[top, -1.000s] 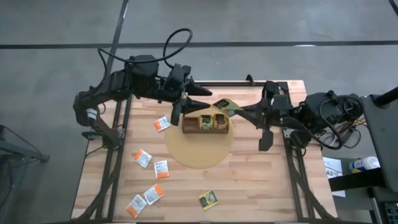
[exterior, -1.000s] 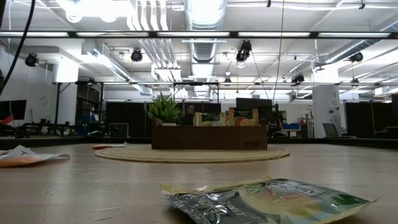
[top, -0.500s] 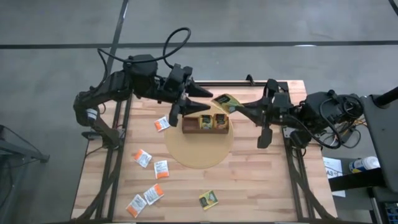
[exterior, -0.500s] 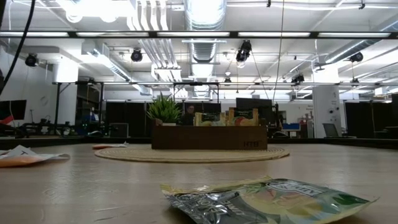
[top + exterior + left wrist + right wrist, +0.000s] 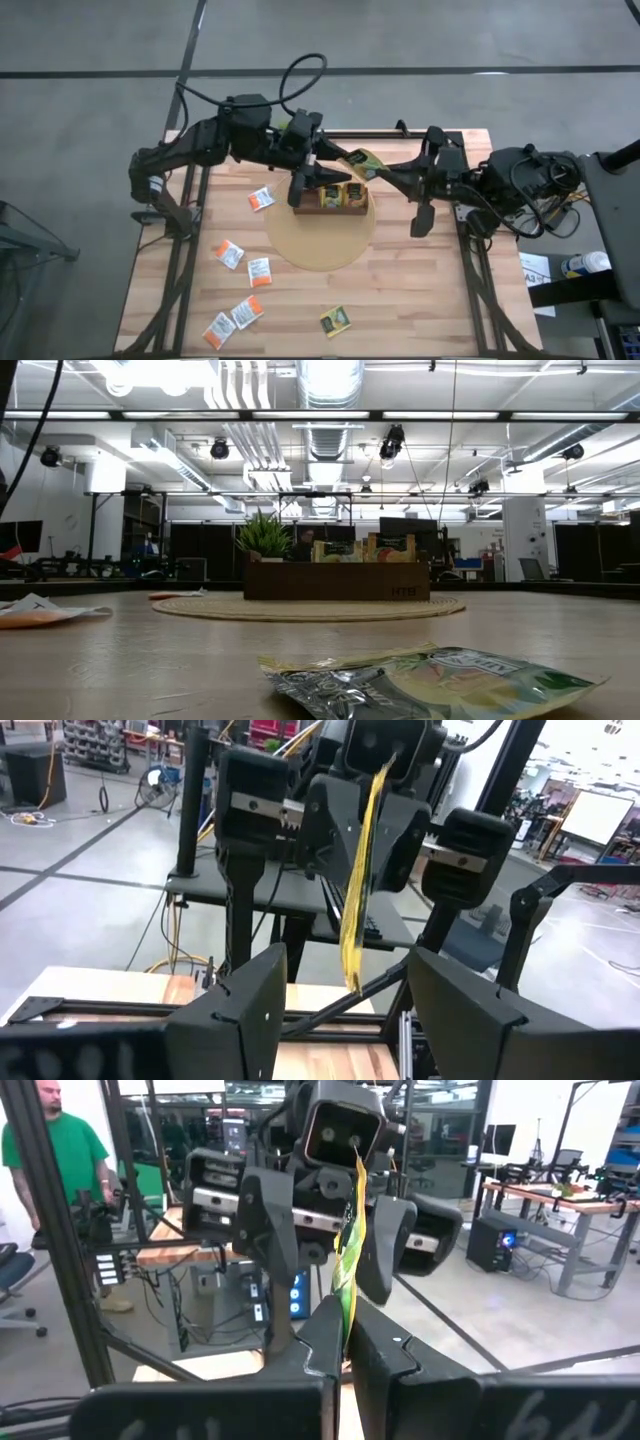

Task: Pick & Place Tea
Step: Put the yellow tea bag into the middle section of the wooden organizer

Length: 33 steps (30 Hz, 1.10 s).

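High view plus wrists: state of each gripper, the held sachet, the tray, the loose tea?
right gripper: shut on green-and-yellow sachet, held on edge above the tray.
left gripper: open, facing the sachet, fingers either side, not touching.
tray: on round mat, sachets standing inside.
loose sachets: flat on table.

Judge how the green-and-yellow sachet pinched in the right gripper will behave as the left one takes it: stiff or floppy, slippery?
Probably light and fairly floppy: the green-and-yellow sachet stands edge-on from the shut right gripper and looks slightly bowed. Its foil-like sheen hints at a slick surface, so it may slip. The open left gripper faces only a thin edge, so it could bend aside.
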Each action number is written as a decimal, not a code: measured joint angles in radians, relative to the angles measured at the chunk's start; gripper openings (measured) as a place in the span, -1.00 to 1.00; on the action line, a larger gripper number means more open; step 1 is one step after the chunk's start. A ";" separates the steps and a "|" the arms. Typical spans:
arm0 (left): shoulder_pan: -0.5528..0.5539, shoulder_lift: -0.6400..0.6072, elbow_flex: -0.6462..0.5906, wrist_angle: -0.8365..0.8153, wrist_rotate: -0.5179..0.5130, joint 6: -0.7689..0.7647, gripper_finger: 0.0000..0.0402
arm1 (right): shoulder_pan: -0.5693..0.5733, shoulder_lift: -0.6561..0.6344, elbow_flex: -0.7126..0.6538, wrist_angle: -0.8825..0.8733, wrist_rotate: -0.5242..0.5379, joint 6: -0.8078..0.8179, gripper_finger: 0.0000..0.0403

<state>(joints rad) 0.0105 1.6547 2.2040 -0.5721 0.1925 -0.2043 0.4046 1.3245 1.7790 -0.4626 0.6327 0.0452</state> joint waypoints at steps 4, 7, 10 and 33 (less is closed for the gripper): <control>0.000 -0.001 0.000 0.011 -0.003 0.002 0.01 | 0.000 0.002 0.000 -0.003 0.000 0.003 -0.96; -0.001 -0.001 0.000 0.021 -0.003 0.008 -0.01 | 0.000 0.003 0.000 -0.005 0.000 0.003 -0.96; 0.000 -0.003 0.000 0.022 -0.003 0.010 -0.08 | 0.000 0.003 0.000 -0.004 0.000 0.000 -0.96; 0.002 -0.014 0.000 -0.118 -0.107 0.092 -1.00 | 0.002 -0.013 -0.001 -0.001 -0.003 0.056 -0.57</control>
<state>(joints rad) 0.0120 1.6403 2.2040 -0.6905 0.0858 -0.1122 0.4070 1.3112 1.7782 -0.4636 0.6301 0.1013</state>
